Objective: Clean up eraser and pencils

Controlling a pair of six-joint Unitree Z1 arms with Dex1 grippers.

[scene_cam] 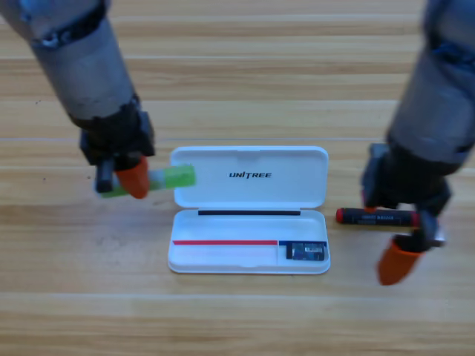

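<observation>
An open white case (249, 211) is seen at the middle of the wooden table (237, 319), its lid laid back toward the far edge. The eraser (304, 251) is found in the small compartment at the right end of the case's tray. The green pencil (167, 179) is held just left of the lid, its bright green end in the air above the lid's left edge; the left tool (128, 178) is closed on it. The red-ended pencil (375, 216) is laid flat on the table just right of the case. The right tool (404, 248) is positioned over that pencil's right end; it is open.
</observation>
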